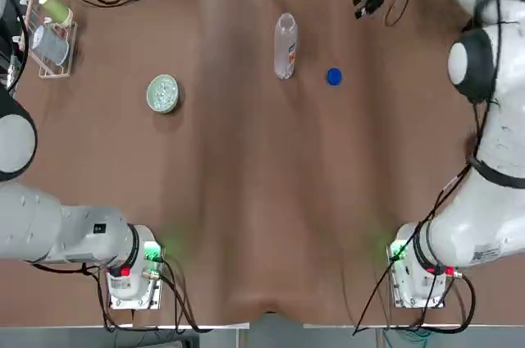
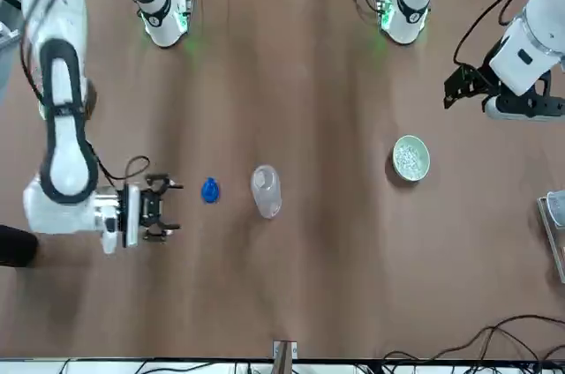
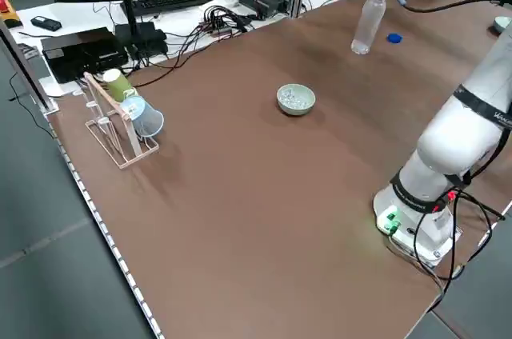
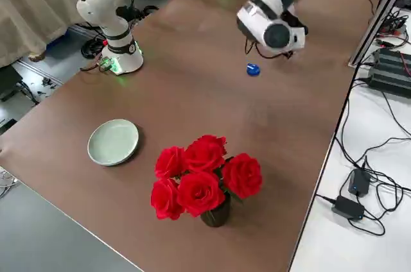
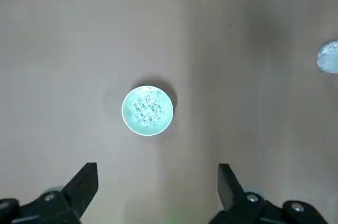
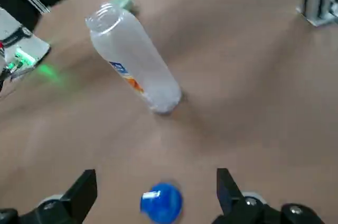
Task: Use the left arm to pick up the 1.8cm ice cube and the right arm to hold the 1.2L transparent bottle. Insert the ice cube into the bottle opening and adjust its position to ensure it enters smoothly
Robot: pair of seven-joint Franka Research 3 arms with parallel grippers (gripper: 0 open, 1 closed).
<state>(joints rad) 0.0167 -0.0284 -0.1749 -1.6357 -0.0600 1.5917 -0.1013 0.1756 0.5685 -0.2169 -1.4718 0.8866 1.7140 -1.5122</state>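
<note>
Near the top middle of the overhead frame, the bottle (image 1: 285, 46) stands upright with its mouth uncapped, and the cap (image 1: 334, 76) lies just right of it. I judge the bottle light, thin-walled and easy to tip or dent, so I would take it around the mid-body, below the neck, with a gentle squeeze. Left of it in that frame sits the bowl (image 1: 163, 93), holding a heap of small ice cubes (image 5: 147, 109). I expect these to be hard, wet and slippery, likely to squirt from a pinch, so one lying free at the heap's edge, taken across flat faces, looks best. I cannot single one out.

Up in the overhead frame's right corner, the right gripper (image 2: 161, 207) hangs beyond the cap, jaws apart, empty. High over the bowl, the left gripper (image 5: 157, 184) looks straight down, jaws wide apart, holding nothing.
</note>
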